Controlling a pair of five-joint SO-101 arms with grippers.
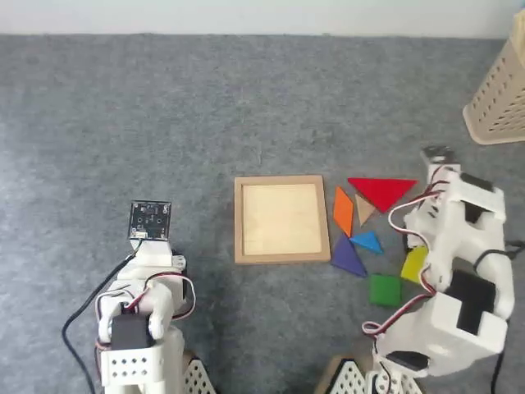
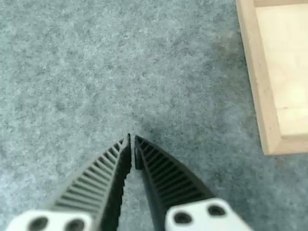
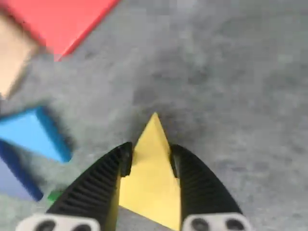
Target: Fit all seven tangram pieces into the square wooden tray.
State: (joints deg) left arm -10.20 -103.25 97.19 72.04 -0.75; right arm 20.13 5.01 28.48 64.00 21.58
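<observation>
Right hand point(image 3: 150, 150) clamps yellow piece point(image 3: 149, 187); left hand point(image 2: 132, 141) looks closed.

Pale smooth wooden tray point(image 1: 281, 180) (matt) on rough grey carpet point(image 1: 164, 115).

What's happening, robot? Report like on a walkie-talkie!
Left hand shut, holding nothing, over carpet beside tray. Right hand shut on yellow piece. Tray bare, nothing over it; six other pieces beside it.
</observation>
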